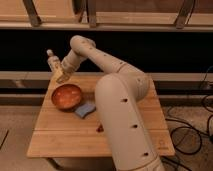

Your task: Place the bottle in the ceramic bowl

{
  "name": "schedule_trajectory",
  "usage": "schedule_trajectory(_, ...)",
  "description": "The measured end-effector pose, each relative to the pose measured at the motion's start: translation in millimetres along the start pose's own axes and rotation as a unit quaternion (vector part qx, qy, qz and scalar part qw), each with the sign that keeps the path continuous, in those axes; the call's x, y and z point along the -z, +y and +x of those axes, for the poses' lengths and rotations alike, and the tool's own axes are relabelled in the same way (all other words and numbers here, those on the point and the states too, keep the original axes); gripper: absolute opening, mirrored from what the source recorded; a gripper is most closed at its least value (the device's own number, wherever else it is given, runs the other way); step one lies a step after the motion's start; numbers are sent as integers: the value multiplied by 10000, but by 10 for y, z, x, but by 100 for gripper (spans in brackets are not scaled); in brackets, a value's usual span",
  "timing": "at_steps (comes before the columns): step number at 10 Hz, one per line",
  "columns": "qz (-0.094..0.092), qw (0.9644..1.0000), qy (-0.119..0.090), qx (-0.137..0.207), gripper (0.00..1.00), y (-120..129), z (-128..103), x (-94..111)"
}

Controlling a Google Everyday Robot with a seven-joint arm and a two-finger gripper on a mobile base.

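**Bottle held in the air above the far left of the table**

Camera view. The bottle (pixel 52 62) is off the table, nearly upright with its white cap uppermost, above and behind the far left edge of the wooden table (pixel 60 135). I see the gripper (pixel 61 75) at the bottle's lower end, closed on it and carrying it; the gripper sits just above the far rim of the ceramic bowl (pixel 66 96). The bowl rests on the left part of the table, its glossy reddish-orange inside holding nothing that I can make out. A blue sponge-like pad (pixel 85 109) lies just beside the bowl on its right. The white arm (pixel 120 100) rises from the foreground and bends back to the left toward the bottle.
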Motion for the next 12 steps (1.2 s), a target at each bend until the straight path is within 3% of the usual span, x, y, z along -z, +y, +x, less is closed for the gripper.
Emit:
schedule_trajectory(2, -209, 9996, 108, -175, 12, -77, 59, -196)
schedule_trajectory(4, -379, 9970, 608, -307, 12, -94, 269, -465)
schedule_trajectory(6, -279, 9901, 1298, -455, 12, -224, 602, -571)
schedule_trajectory(7, -150, 9834, 1736, -509, 12, -303, 776, -569)
schedule_trajectory(9, 3, 9725, 2276, -500, 12, -332, 913, -547)
schedule_trajectory(10, 44, 9674, 2483, -495, 13, -335, 962, -534)
schedule_trajectory(12, 68, 9653, 2561, -499, 27, -346, 983, -517)
